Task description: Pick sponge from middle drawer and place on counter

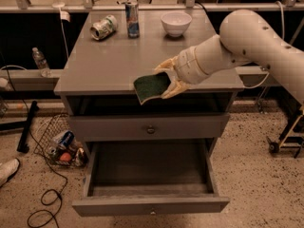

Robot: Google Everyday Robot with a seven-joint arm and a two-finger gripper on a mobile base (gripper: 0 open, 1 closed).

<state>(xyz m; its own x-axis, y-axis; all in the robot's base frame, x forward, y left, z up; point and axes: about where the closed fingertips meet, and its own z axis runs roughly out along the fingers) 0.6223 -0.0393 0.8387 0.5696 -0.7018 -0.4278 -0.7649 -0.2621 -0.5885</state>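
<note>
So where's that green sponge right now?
The sponge is held in the gripper at the counter's front edge, about midway along, above the open middle drawer.

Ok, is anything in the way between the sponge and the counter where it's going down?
Nothing visible. The gripper holds the sponge at the counter front edge, and the surface next to it is bare. The tipped can, upright can and bowl sit along the far back, well apart.

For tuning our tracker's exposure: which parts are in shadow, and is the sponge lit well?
Camera view: the recess under the counter and the inside of the open middle drawer lie in shadow; the sponge, clamped in the gripper over the counter's front edge, is evenly lit; the bowl is brightest.
</note>
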